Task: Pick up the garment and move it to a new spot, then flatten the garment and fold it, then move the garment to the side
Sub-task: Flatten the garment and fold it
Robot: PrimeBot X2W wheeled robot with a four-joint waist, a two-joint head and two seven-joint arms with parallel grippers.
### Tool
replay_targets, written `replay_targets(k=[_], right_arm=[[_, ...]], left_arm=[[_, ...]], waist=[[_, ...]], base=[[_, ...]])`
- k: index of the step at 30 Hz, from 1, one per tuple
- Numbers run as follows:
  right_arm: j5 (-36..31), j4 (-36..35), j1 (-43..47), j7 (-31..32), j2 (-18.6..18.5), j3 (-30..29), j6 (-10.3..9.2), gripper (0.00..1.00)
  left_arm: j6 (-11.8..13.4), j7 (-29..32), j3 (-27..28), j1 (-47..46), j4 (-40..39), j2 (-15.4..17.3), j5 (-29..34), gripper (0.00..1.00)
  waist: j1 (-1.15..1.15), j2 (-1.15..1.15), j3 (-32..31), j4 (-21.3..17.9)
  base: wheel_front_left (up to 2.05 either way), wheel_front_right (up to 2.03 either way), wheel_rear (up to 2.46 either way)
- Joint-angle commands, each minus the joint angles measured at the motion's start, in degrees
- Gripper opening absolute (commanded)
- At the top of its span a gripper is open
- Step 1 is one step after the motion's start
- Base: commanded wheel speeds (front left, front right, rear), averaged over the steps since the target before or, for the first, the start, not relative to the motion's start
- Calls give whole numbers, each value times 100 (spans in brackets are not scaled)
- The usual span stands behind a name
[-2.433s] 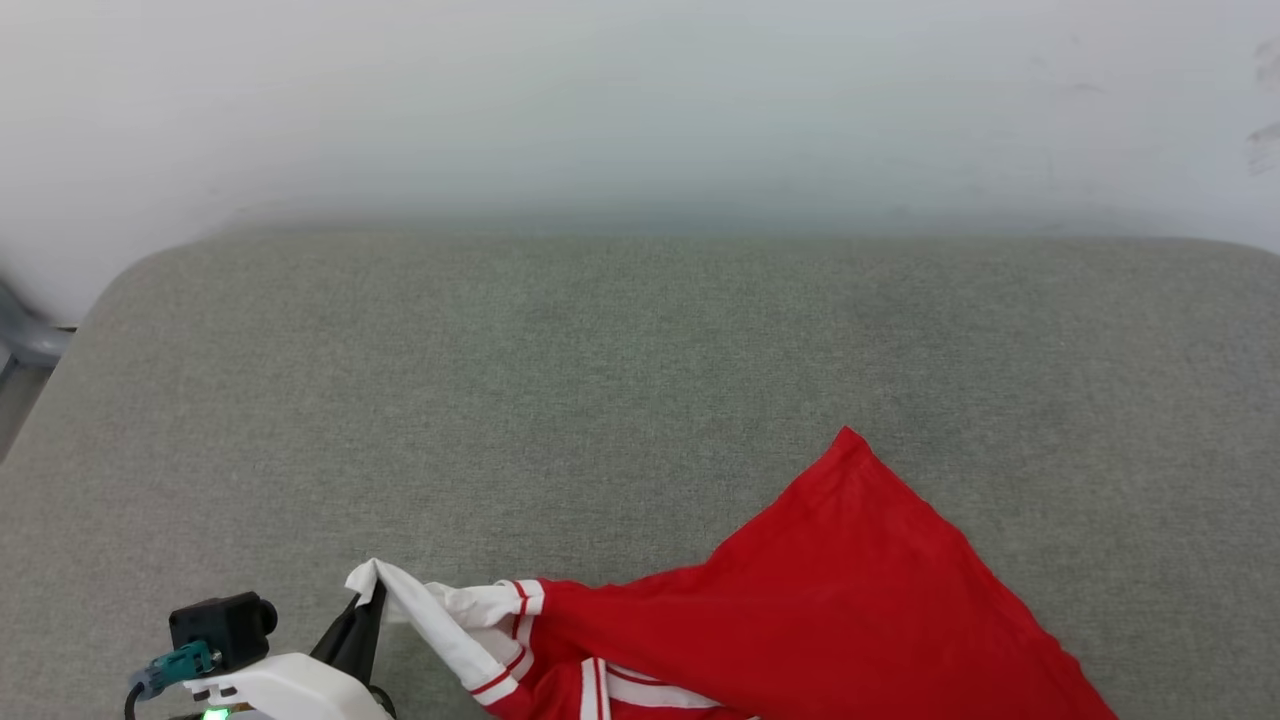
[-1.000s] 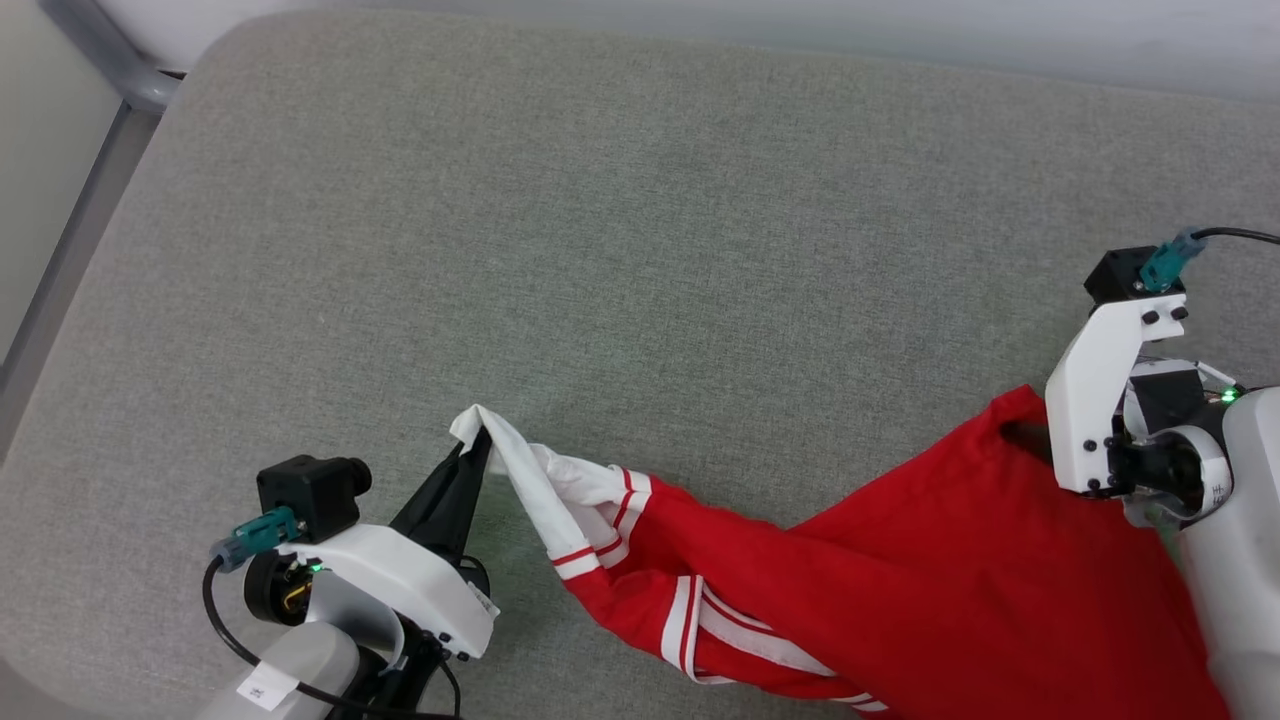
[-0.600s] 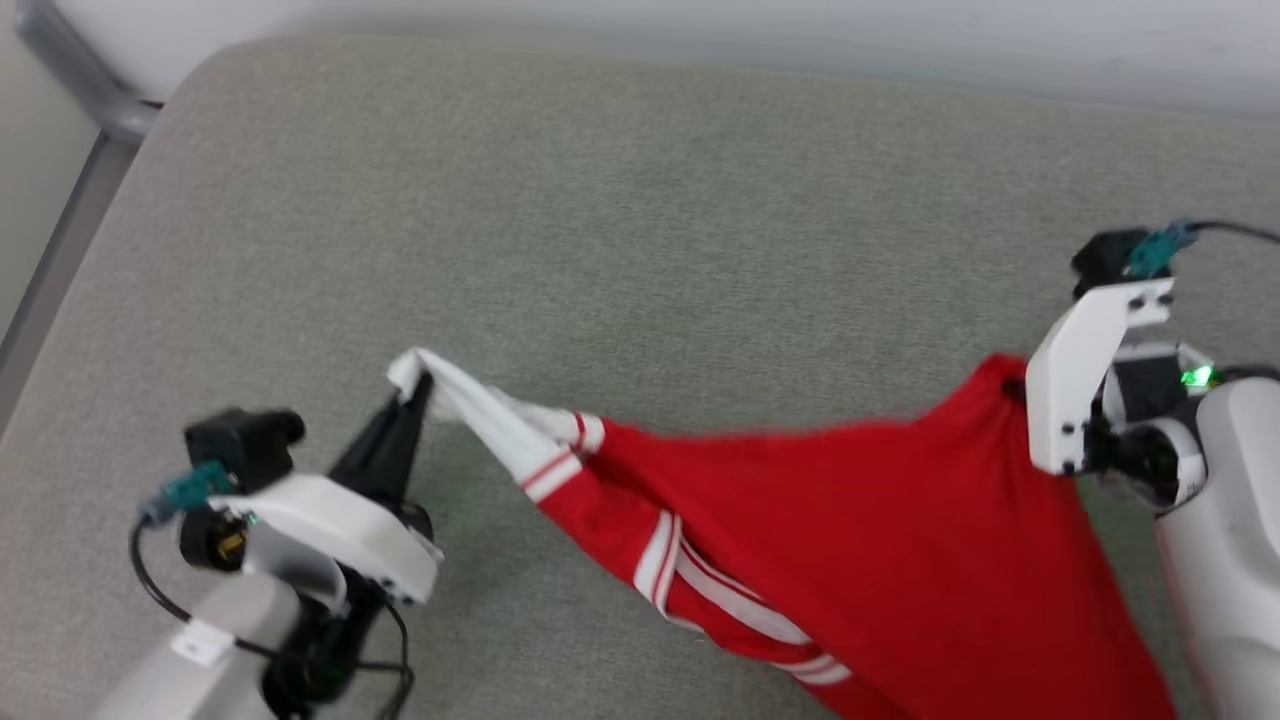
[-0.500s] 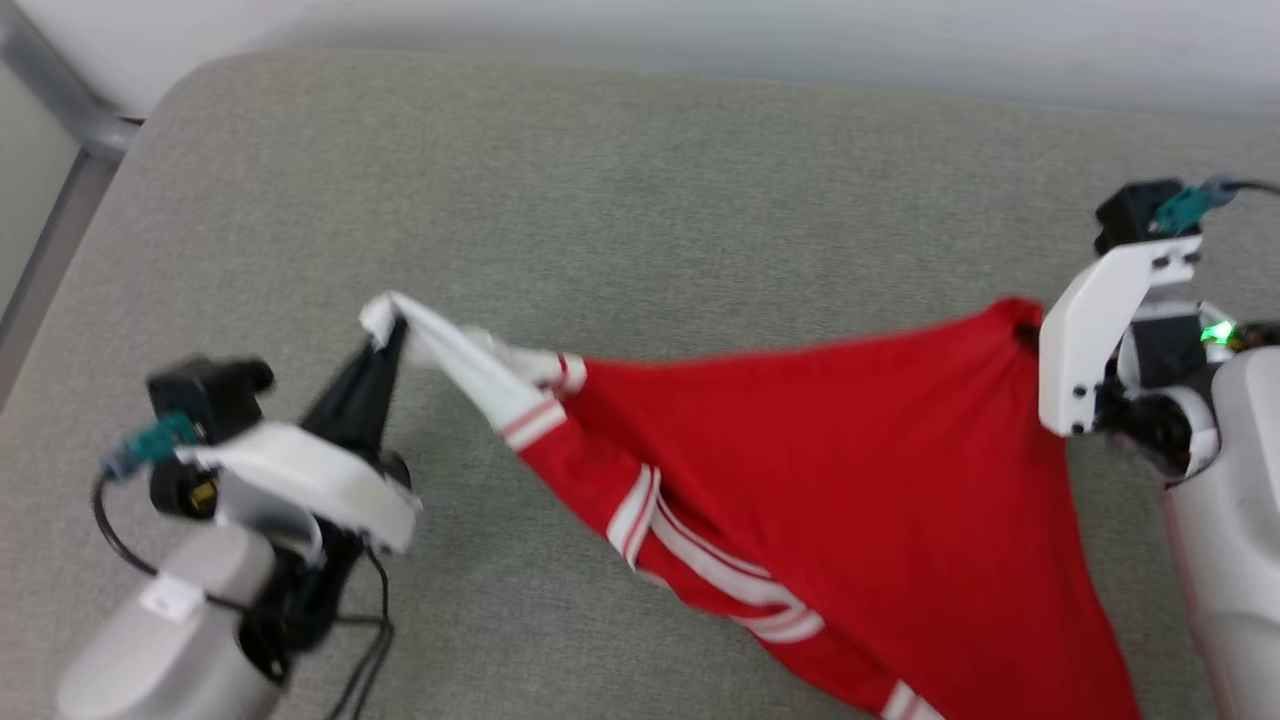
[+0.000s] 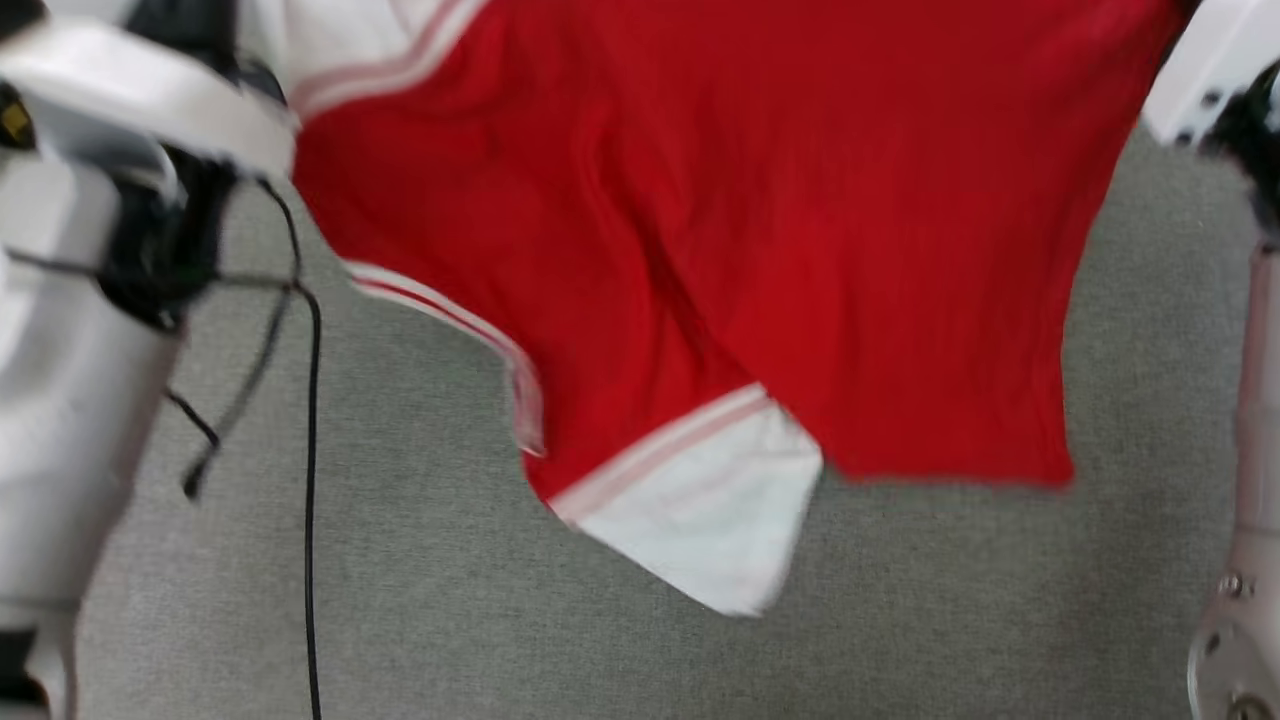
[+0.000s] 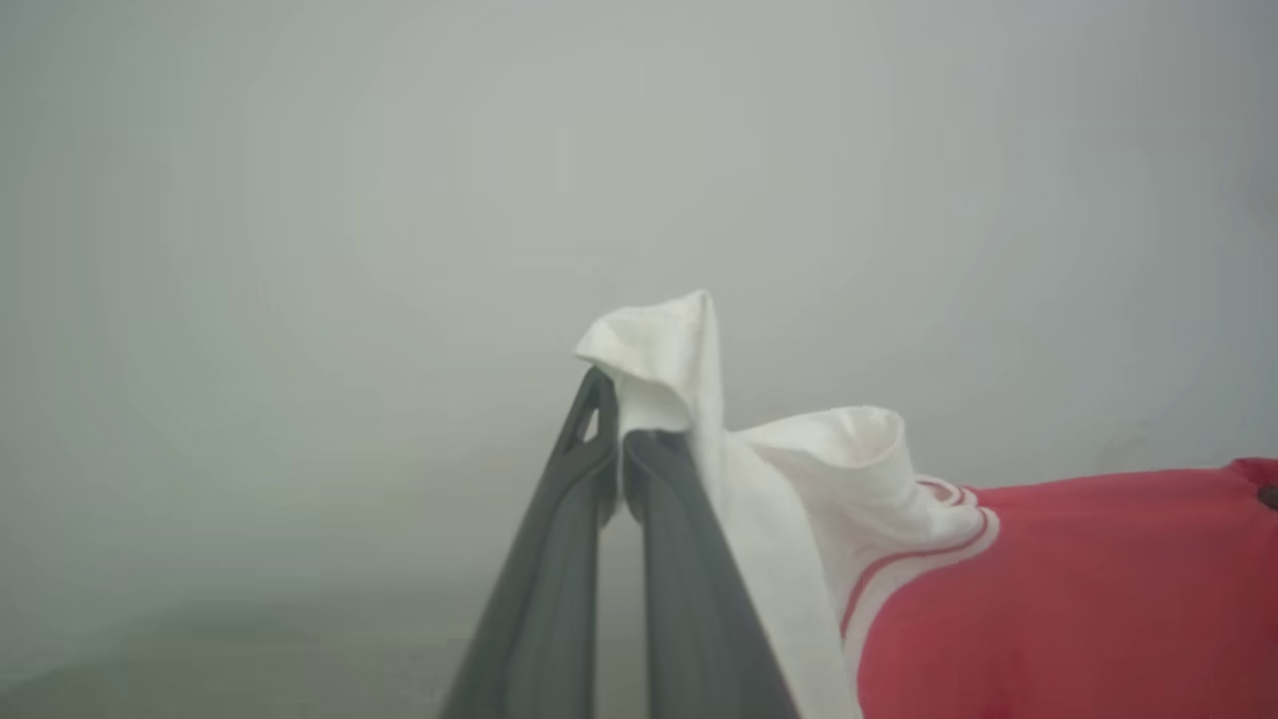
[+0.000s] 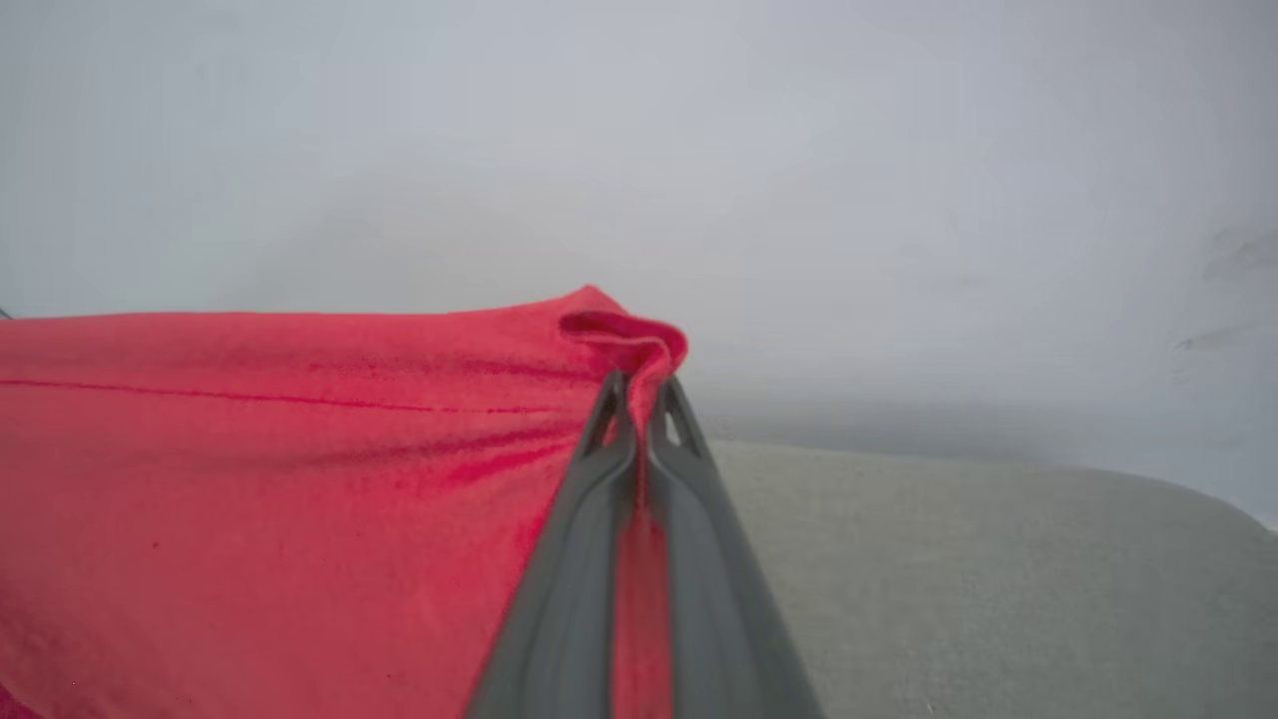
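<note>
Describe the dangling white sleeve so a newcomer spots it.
Above the grey cushion, the red garment hangs from the left gripper and right gripper. Low in its middle droops a white sleeve with striped trim; the other sleeve is pinched at top left.

one garment (image 5: 700, 200), red with white trim. two white sleeves on it: a low-hanging sleeve (image 5: 710, 520) and a bunched sleeve (image 6: 679, 369). two grippers, the left gripper (image 6: 617, 449) and the right gripper (image 7: 641, 399), each with two dark fingers (image 6: 559, 559). two pale forearms, the left forearm (image 5: 60, 400) and the right forearm (image 5: 1250, 450). one black cable (image 5: 312, 450). one grey padded surface (image 5: 400, 600)
</note>
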Motion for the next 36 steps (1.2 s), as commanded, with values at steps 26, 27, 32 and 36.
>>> replay_targets(k=[26,27,32,36], right_arm=[[-983,730,-2802,-1189,398,-804,-9,0],[-945,785,-2750,-1188,401,-782,-9,0],[-857,1047,-2448,-1271,404,-607,-8,0],[-723,1282,-1978,-1257,385,-416,-7,0]], left_arm=[[-739,191,157,-3473,2475,36,122,0],[-757,211,146,-3406,2537,-4,44,0],[-779,398,-41,-2971,2582,-106,-372,0],[-782,492,-307,-2312,2402,0,-705,0]], waist=[[-1,0,1857,-381],[-1,0,1891,-359],[-1,0,1908,-278],[-1,0,1666,-239]], base=[[0,0,0],[0,0,0],[0,0,0],[0,0,0]])
